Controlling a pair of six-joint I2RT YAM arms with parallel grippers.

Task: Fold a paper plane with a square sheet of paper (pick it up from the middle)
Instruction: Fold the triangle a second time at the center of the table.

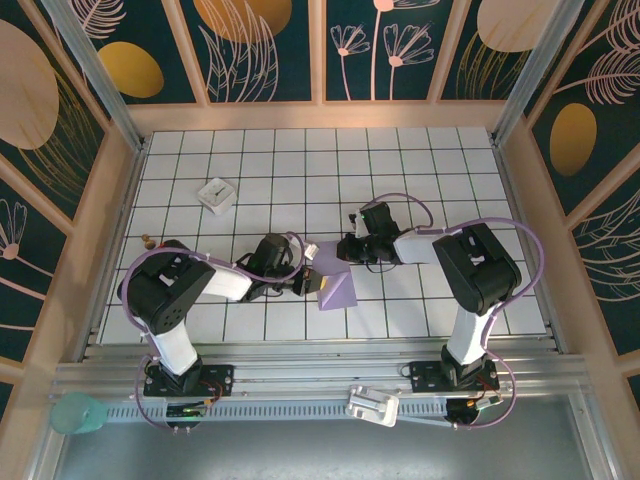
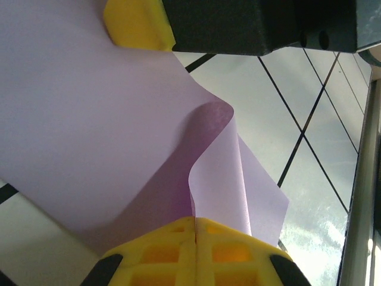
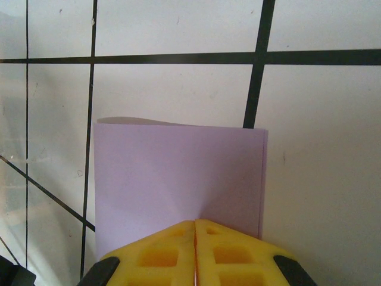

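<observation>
At centre, the square sheet of paper [image 1: 338, 292] (folded) slants diagonally

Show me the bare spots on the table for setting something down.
Bare: the far rows of the table behind the white block, and the right side beyond the right arm. Crowded: the middle, with the left gripper and right gripper by the paper.

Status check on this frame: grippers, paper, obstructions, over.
Left gripper shut on paper sheet, pinching a curled edge. Right gripper shut on another edge. Sheet looks folded double. White block far rear-left, not in the way.
</observation>
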